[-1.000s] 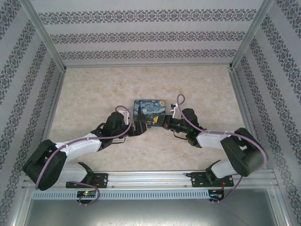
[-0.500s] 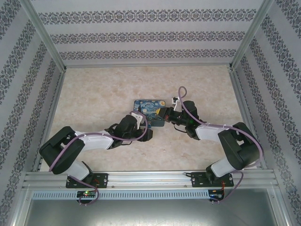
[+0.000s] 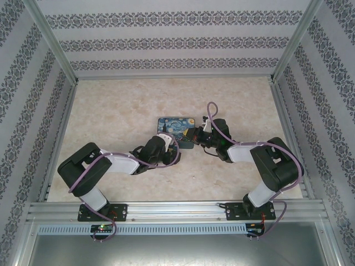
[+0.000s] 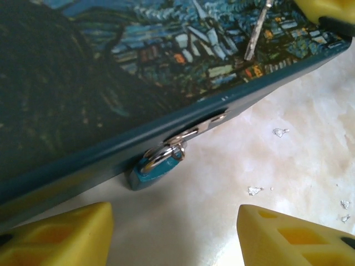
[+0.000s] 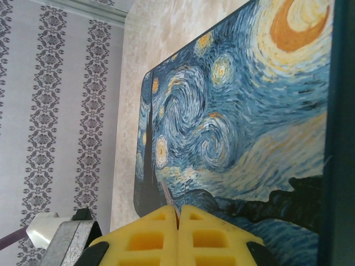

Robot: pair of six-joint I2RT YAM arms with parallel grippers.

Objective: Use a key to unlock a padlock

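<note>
Padlock on painted box edge, left gripper wide, right gripper pinching key

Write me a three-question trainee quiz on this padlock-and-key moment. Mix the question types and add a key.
1. True or false: the padlock lies loose on the table, apart from the box.
2. What does the right tool pinch? A) the key B) the padlock C) nothing
3. In one word, how do the jaws of the left tool stand?

Key
1. False: it hangs from the box's side edge.
2. A: the thin key sticks out from between the closed fingers, over the lid.
3. Open, with nothing between them; the padlock sits just beyond the fingertips.
</note>
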